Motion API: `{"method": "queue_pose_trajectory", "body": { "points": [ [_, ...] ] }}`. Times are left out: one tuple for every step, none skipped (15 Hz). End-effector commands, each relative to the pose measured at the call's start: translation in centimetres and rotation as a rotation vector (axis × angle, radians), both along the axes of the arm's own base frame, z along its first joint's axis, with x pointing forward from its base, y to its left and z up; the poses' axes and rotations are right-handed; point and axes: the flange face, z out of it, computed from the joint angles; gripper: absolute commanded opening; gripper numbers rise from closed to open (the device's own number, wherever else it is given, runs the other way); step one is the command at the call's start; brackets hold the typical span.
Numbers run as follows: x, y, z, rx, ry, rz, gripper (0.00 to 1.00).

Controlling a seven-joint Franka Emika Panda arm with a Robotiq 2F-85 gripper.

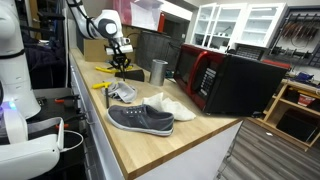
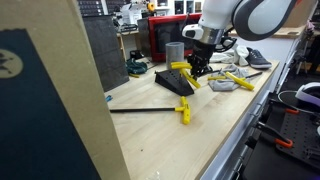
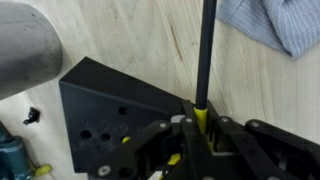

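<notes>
- At the far left of the wrist view, a metal cup (image 3: 25, 45) stands on the wooden counter (image 3: 130, 35). It is blurred there, but in an exterior view the cup (image 1: 158, 71) is upright.
- To the right of it, a black wedge block (image 3: 110, 110) with small holes lies on the counter. Its right edge is just beside my fingers.
- My gripper (image 3: 200, 125) hangs low over the counter at that edge of the block. In both exterior views the arm comes down on it from above.
- My jaws are closed on the yellow end of a thin black rod (image 3: 206, 50) and clamp it between the fingertips.
- The rod runs straight away from me, toward the far edge of the wrist view. I cannot tell if it rests on the wood or is lifted from it.
- To the right of the rod, in the far corner, lies a gray cloth (image 3: 275, 25), apart from the rod.
- In an exterior view, more to the right and nearer, a gray shoe (image 1: 140, 119) lies on the counter. A white cloth (image 1: 170, 103) lies just behind it. Both are well apart from me.
- At the far right stands a red and black appliance (image 1: 225, 80).
</notes>
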Motion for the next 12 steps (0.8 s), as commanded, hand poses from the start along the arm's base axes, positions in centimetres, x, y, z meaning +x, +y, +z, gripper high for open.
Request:
{"method": "queue_pose_trajectory", "body": {
  "points": [
    [-1.6, -0.1, 3.5, 0.03, -0.093, -0.006, 0.03],
    [-1.7, -0.1, 4.1, 0.035, -0.108, -0.007, 0.03],
    [-2.0, 0.0, 5.0, 0.043, -0.125, -0.007, 0.03],
    [-2.0, -0.2, 5.5, 0.057, -0.142, -0.013, 0.03],
    [-2.0, -0.2, 6.2, 0.072, -0.156, -0.022, 0.03],
    [-2.0, -0.3, 6.8, 0.095, -0.173, -0.05, 0.03],
    [-1.9, -0.4, 7.3, 0.109, -0.182, -0.061, 0.03],
    [-2.0, -0.3, 7.8, 0.122, -0.191, -0.071, 0.03],
    [-2.0, -0.4, 8.4, 0.134, -0.201, -0.078, 0.03],
    [-1.9, -0.6, 8.9, 0.143, -0.209, -0.087, 0.03],
    [-1.9, -0.6, 9.4, 0.149, -0.216, -0.096, 0.03],
    [-1.9, -0.7, 9.7, 0.152, -0.225, -0.095, 0.03]
  ]
}}
